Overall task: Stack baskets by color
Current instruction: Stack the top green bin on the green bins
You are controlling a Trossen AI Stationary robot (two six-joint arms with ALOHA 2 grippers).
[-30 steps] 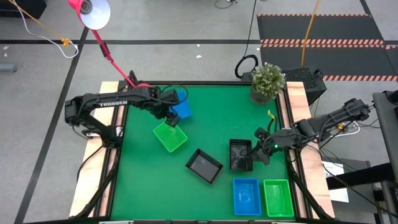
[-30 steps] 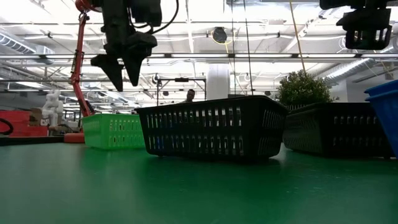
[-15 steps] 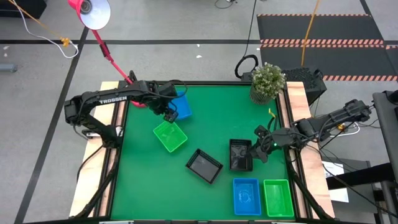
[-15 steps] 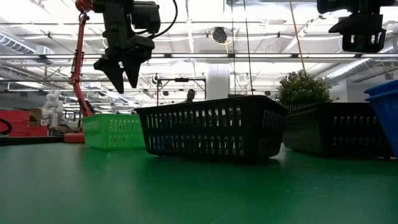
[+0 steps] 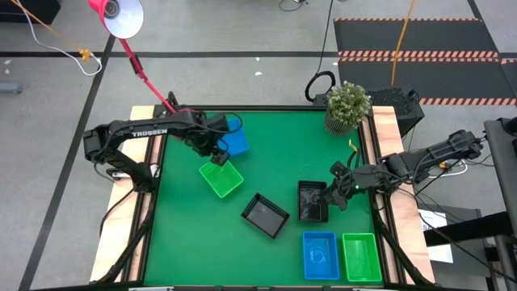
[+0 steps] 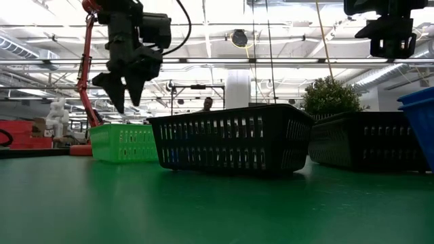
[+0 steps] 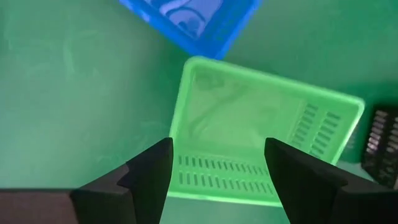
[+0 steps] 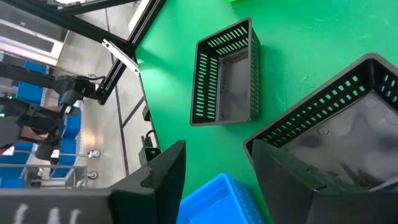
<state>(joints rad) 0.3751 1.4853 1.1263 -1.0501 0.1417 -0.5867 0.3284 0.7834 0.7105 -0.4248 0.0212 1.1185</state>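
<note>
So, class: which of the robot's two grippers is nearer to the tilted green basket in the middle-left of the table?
Left. The left gripper hangs open just above the green basket, at its far end. The right gripper is across the table, beside a black basket.

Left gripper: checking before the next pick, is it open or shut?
Open: the left gripper hangs over the green basket, fingers spread apart, nothing between them.

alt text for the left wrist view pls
The left gripper hangs open above a bright green basket on the green table. A blue basket lies just beyond it, and a black basket shows at one edge.
</note>
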